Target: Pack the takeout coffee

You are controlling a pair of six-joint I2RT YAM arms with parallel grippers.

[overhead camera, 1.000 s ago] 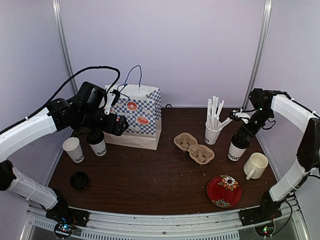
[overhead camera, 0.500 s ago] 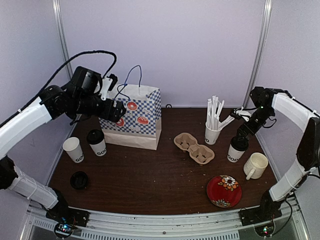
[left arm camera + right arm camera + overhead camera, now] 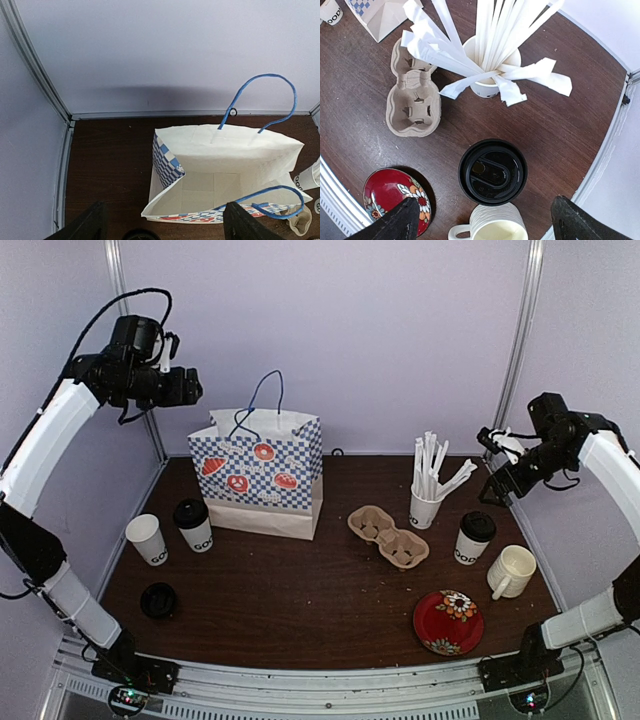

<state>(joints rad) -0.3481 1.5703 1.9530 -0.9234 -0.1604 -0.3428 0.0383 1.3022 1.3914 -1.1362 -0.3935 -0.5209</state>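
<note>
Black jaws of the left gripper (image 3: 162, 222) stand wide apart with nothing between them at the bottom of the left wrist view, above the open mouth of the checked paper bag (image 3: 220, 165). The bag's blue cord handles stand up and its inside shows only white paper. In the top view that arm is raised to the upper left of the frame, well apart from the cups.

The right gripper (image 3: 485, 222) is likewise spread and grasps nothing. In its wrist view the right lidded cup (image 3: 492, 171) stands upright at centre frame with its black lid on, and the cream mug (image 3: 495, 227) is just beside it at the bottom edge. Above that cup in the frame is the stirrer cup (image 3: 490, 55), to the left the cardboard cup carrier (image 3: 412, 100), and at lower left the red plate (image 3: 390, 192).

In the top view the left lidded cup (image 3: 194, 526) stands at the left of the table (image 3: 300, 590), near the bag's left end, with the lidless cup (image 3: 148, 539) just beside it on the left and a loose black lid (image 3: 159, 600) lower in the frame. All three cups are on the table, outside the bag and the carrier
</note>
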